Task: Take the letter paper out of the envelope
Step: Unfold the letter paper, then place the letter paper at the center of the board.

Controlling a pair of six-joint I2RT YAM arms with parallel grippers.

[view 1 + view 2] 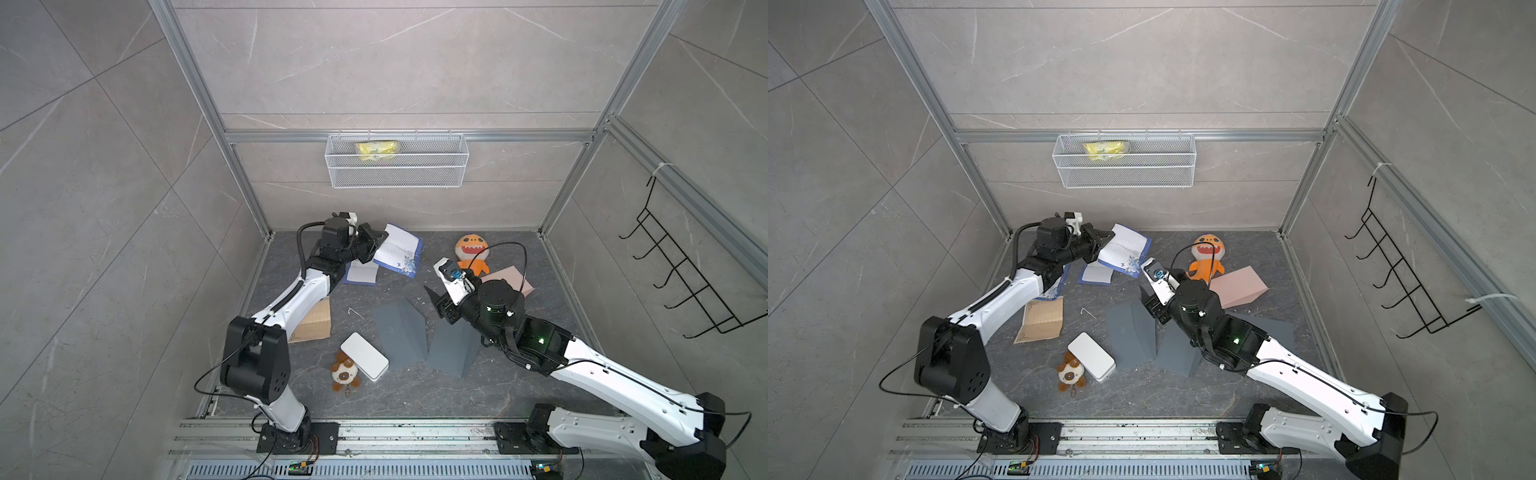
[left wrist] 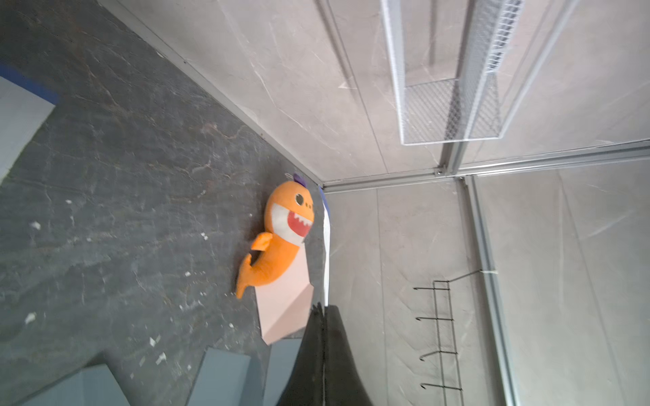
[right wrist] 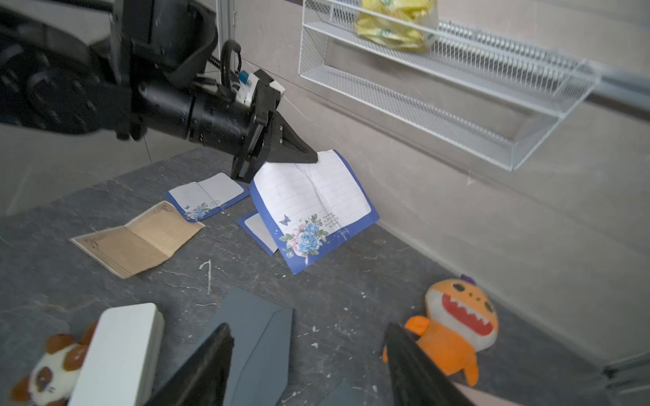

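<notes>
The letter paper (image 1: pixel 400 248) (image 1: pixel 1126 248) (image 3: pixel 313 202), white and lined with a blue border and blue roses, hangs tilted above the back of the table. My left gripper (image 1: pixel 384 237) (image 1: pixel 1111 238) (image 3: pixel 312 159) is shut on its top edge; in the left wrist view the sheet (image 2: pixel 326 242) shows edge-on, rising out of the closed jaws (image 2: pixel 322 308). A grey envelope (image 1: pixel 401 332) (image 1: pixel 1131 337) (image 3: pixel 262 334) lies flat mid-table with its flap open, and a second grey one (image 1: pixel 453 347) lies beside it. My right gripper (image 1: pixel 437 304) (image 1: pixel 1149 302) (image 3: pixel 307 330) hovers open over them, holding nothing.
Under the left arm lie a folded blue-bordered sheet (image 1: pixel 361 274) and a tan sheet (image 1: pixel 314 320). At the front are a white box (image 1: pixel 365 356) and a plush dog (image 1: pixel 345 374). An orange shark plush (image 1: pixel 471 251) and a pink envelope (image 1: pixel 513 279) sit back right. A wire basket (image 1: pixel 397 166) hangs on the back wall.
</notes>
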